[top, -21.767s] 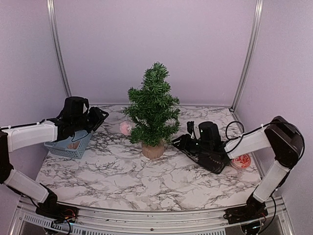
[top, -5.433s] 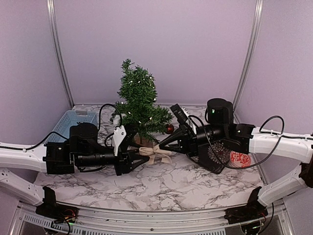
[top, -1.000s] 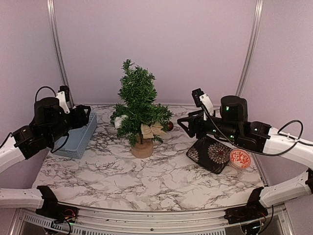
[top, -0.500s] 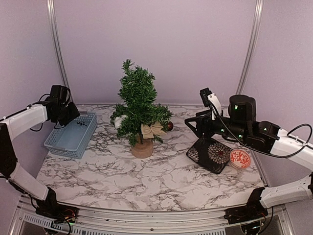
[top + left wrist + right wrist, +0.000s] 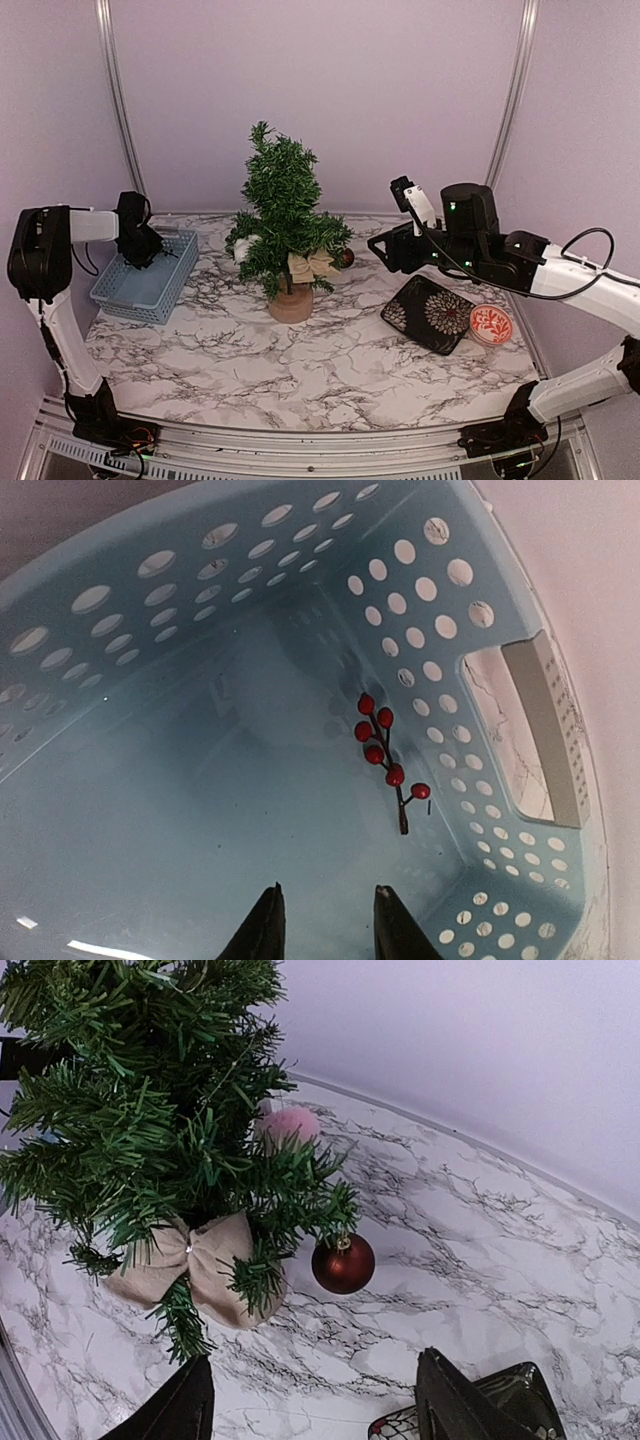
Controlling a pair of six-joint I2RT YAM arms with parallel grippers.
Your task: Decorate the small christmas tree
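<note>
The small christmas tree (image 5: pixel 284 205) stands at the middle back on its wooden stump (image 5: pixel 291 304). A beige bow (image 5: pixel 192 1261), a dark red bauble (image 5: pixel 343 1264) and a pink ball (image 5: pixel 290 1123) sit among its lower branches (image 5: pixel 150 1110). My left gripper (image 5: pixel 141 252) points down into the blue basket (image 5: pixel 140 300). In the left wrist view its jaws (image 5: pixel 326 918) stand a little apart with nothing between them, just short of a red berry sprig (image 5: pixel 388 761) on the basket floor (image 5: pixel 180 810). My right gripper (image 5: pixel 315 1402) hangs open and empty to the right of the tree, facing the bauble.
A black patterned plate (image 5: pixel 432 315) lies under the right arm, and a small red and white dish (image 5: pixel 491 325) sits beside it. The perforated basket walls (image 5: pixel 150 600) close round the left gripper. A purple wall and metal posts bound the marble table (image 5: pixel 300 370).
My left arm has swung back over the basket and its gripper has dipped inside, the jaws narrowing. My right gripper has lifted away from the tree.
</note>
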